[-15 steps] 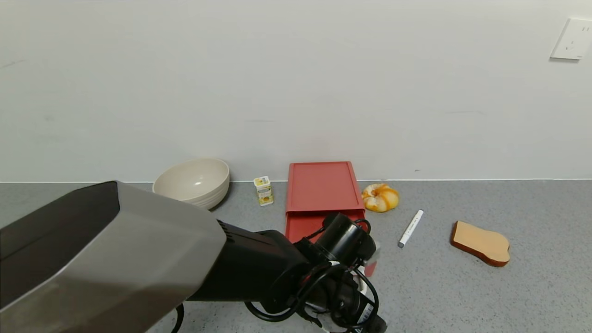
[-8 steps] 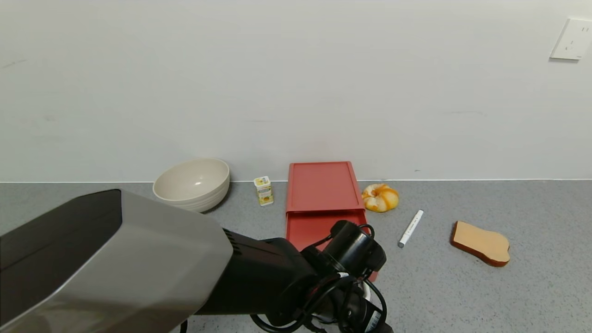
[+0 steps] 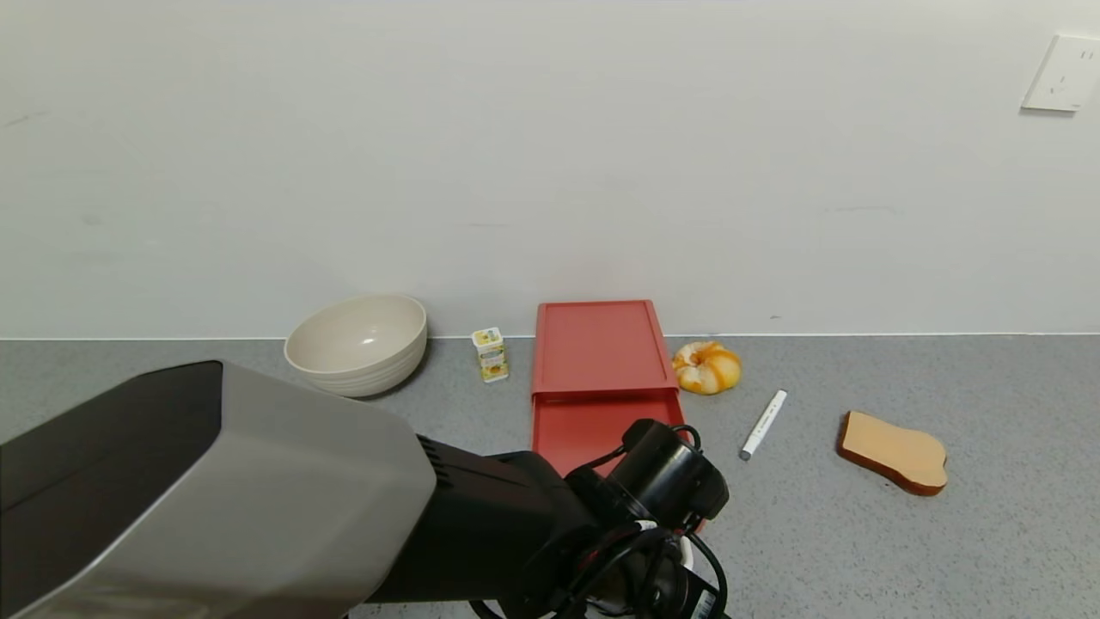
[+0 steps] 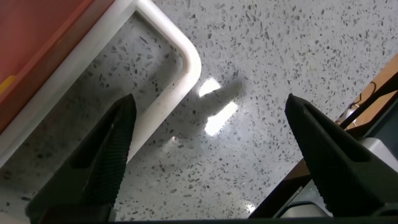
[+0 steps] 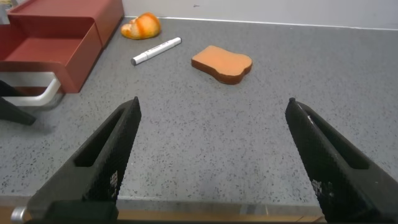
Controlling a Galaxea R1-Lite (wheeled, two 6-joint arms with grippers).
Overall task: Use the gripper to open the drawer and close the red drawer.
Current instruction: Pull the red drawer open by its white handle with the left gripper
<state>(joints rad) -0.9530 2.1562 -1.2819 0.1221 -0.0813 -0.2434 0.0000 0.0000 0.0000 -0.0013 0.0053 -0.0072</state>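
The red drawer (image 3: 599, 344) stands against the wall, with its tray (image 3: 584, 421) slid out toward me. My left arm (image 3: 666, 481) hangs over the tray's front and hides the left gripper in the head view. In the left wrist view the left gripper (image 4: 210, 102) is open. One finger (image 4: 106, 155) overlaps the bar of the white loop handle (image 4: 171, 87), and part of the handle shows between the jaws. The right gripper (image 5: 213, 102) is open and empty, well above the counter's near edge. From there the drawer (image 5: 56, 37) and handle (image 5: 37, 94) are visible.
A beige bowl (image 3: 357, 342) and a small yellow carton (image 3: 490, 353) sit left of the drawer. To its right lie an orange bun (image 3: 706, 367), a white marker (image 3: 763, 425) and a toast slice (image 3: 894, 451). The wall is close behind.
My left arm has drawn back toward me and slightly right, and more of the red tray's inside shows behind it. The other objects have not moved.
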